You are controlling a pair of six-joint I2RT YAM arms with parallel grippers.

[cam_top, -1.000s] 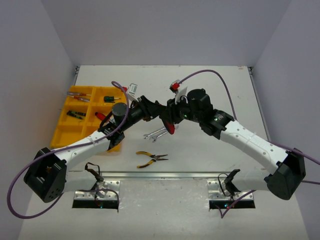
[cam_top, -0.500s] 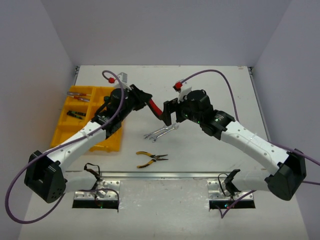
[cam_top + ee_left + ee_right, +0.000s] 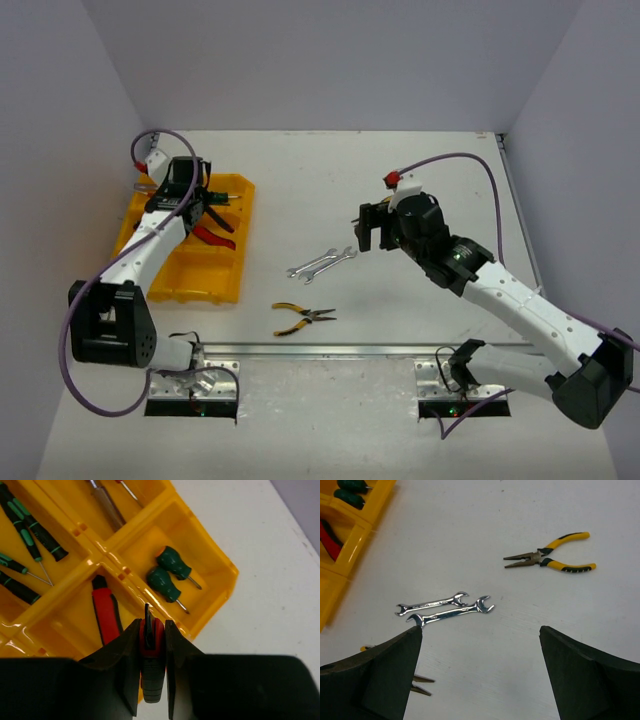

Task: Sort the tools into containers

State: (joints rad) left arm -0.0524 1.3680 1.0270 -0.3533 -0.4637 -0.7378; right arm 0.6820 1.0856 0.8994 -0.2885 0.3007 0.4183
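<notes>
The step in hand is the drop of the red and black utility knife: the left tool point(image 3: 152, 625) is clenched on the handle, over the yellow tray point(image 3: 200, 290) at the far left of the surface, above the divider between a compartment showing a red grip and the one with two green screwdrivers point(image 3: 167, 575). The next move calls for lowering into the red-grip compartment, clear of the divider, then releasing. The left arm reaches far and left, wrist pitched down. The right tool point(image 3: 480, 645) hangs spread wide and empty just right of the two wrenches point(image 3: 445, 609), with the yellow-black pliers point(image 3: 555, 557) nearer.
</notes>
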